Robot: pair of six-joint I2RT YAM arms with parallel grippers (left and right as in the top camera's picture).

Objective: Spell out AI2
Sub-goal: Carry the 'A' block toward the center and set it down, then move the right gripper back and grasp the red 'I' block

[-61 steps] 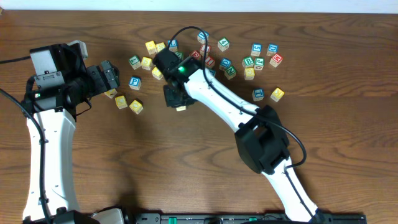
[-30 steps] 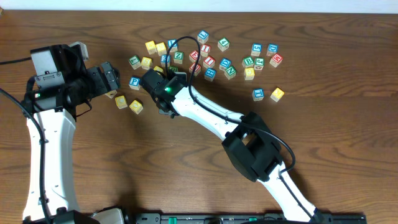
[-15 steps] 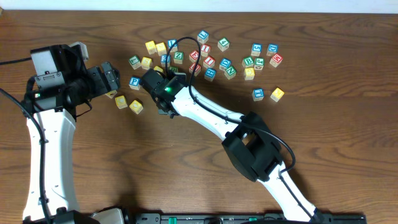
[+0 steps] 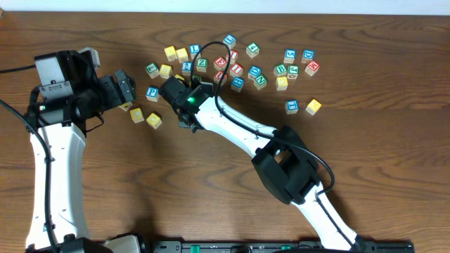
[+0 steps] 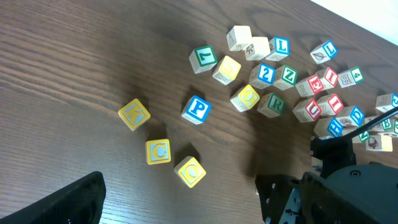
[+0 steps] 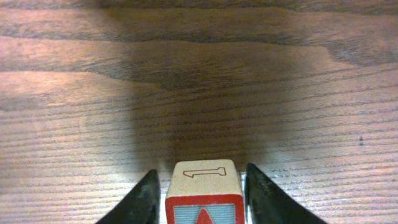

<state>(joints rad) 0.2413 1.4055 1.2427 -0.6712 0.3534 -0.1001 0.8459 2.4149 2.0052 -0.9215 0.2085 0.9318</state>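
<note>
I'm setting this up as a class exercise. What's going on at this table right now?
The right gripper is opening around a red-framed cube, low over bare wood just in front of the scattered pile of letter cubes. Whether it touches the table cannot be told. The blue 2 cube lies in the pile. The left gripper hangs open and empty off to the side.

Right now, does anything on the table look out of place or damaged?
Nothing looks damaged. The cubes lie scattered and turned at odd angles, in no row. One red-framed cube sits between the fingers of the right gripper, with bare wood ahead of it.
</note>
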